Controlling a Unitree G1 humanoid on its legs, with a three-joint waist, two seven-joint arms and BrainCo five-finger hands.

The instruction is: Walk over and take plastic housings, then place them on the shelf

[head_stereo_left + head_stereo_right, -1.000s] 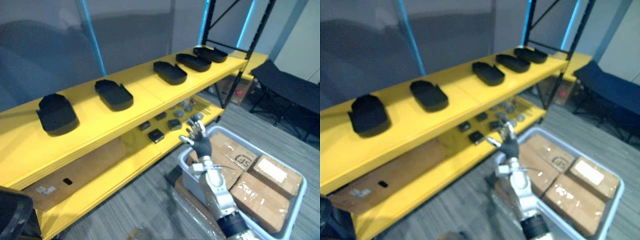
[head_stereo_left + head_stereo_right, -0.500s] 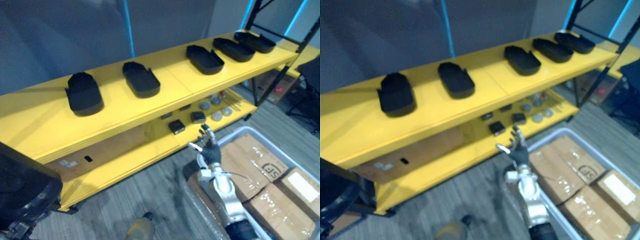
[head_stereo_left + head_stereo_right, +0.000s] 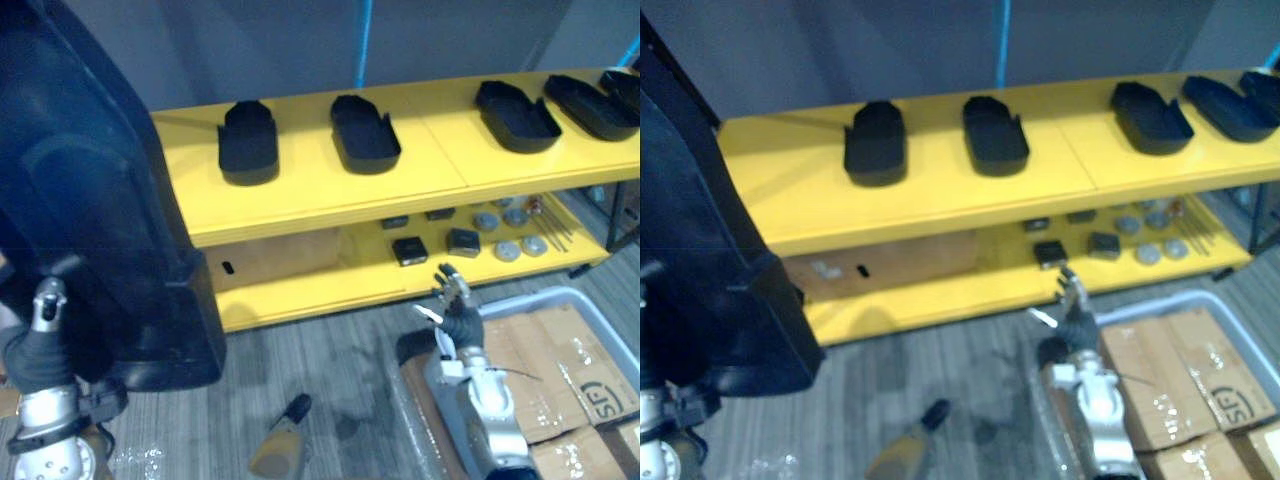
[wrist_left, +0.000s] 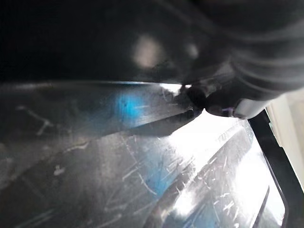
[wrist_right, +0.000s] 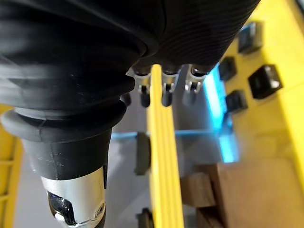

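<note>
Left side: a large black plastic housing (image 3: 100, 200) is sitting very close to the head camera, rising above the left hand (image 3: 38, 345). It is standing roughly upright, its long axis running up and down and leaning a little toward the shelf (image 3: 300, 195). The left wrist view is showing its glossy, scratched surface right against the hand. How that hand is gripping cannot be told, since the housing is hiding it. Probably it is being carried high and upright so it clears the shelf edge on approach.

Right hand (image 3: 455, 305) is hanging low in front of the lower board, fingers (image 5: 164, 92) loosely straight and spread, holding nothing. It looks idle, kept out of the way.

Upper board: a row of shelved housings (image 3: 365, 130) is lying open side up, the right-hand ones close together. Each has its long axis running front to back across the board. The single row suggests one slot per part. Bare yellow is showing at the row's left end, likely the next spot. The carried housing would need tipping flat to match.

Lower board is carrying small black blocks (image 3: 409, 250) and grey discs (image 3: 508, 250). A grey bin (image 3: 560, 298) of cardboard boxes (image 3: 570, 370) is sitting on the floor by the right arm.
</note>
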